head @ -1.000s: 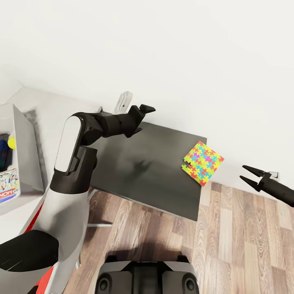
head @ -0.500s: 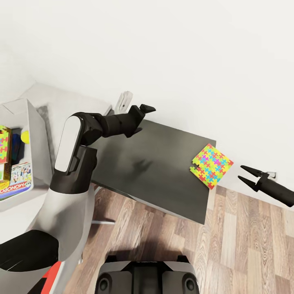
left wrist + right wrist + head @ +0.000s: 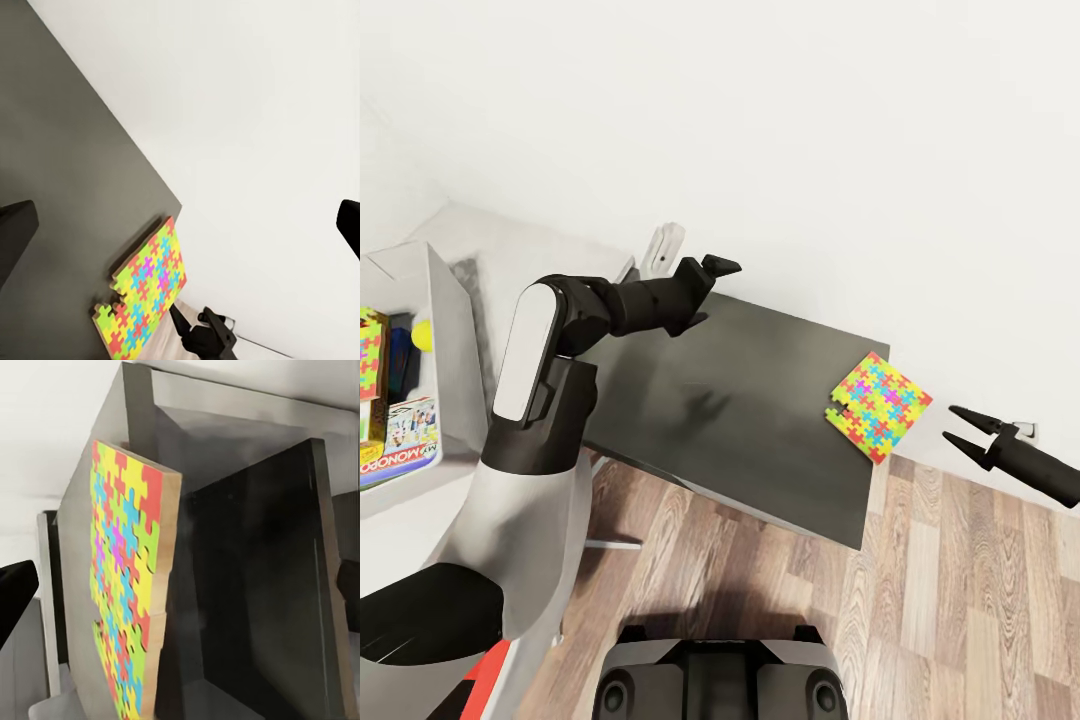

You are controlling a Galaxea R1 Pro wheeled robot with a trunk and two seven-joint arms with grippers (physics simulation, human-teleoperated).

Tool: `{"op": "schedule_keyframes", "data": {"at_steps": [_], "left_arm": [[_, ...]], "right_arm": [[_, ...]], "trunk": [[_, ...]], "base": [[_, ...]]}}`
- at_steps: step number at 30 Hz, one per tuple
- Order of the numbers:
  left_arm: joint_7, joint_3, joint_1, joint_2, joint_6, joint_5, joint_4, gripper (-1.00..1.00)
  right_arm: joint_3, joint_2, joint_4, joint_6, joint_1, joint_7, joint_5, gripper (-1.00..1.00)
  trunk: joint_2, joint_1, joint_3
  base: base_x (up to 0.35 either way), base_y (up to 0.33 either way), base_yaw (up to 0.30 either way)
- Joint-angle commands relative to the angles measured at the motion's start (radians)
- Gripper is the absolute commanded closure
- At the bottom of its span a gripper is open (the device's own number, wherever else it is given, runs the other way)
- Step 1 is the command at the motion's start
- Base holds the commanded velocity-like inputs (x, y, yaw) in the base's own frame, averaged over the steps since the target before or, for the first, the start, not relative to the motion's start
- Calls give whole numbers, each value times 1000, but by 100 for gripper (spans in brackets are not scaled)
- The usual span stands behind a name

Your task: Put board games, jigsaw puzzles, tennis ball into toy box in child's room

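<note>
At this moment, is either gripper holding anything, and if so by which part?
Nothing is held. The right gripper is open beside the table's far corner, short of the jigsaw puzzle lying there. The left gripper is open above the table.

bright, even | soft arm shadow on dark table (image 3: 760, 420) | edges possibly blurred

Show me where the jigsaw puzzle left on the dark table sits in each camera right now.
Head view: jigsaw puzzle at the dark table's far right corner.
Left wrist view: low centre, beside the right gripper.
Right wrist view: left of centre.
Shared landmark: the table edge under it.
</note>
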Motion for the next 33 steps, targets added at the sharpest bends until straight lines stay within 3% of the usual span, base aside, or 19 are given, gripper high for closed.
{"op": "schedule_keyframes", "data": {"at_steps": [1, 13, 33], "left_arm": [[10, 1, -1, 0, 1, 8, -1, -100], [10, 1, -1, 0, 1, 8, -1, -100], [13, 2, -1, 0, 1, 10, -7, -100]], "right_arm": [[-1, 0, 7, 6, -1, -3, -2, -100], [-7, 1, 94, 6, -41, -119, -8, -100], [-9, 2, 114, 5, -55, -149, -9, -100]], "trunk": [[-1, 0, -1], [-1, 0, -1], [-1, 0, -1]], "base": [[0, 0, 3], [0, 0, 1], [0, 0, 0]]}}
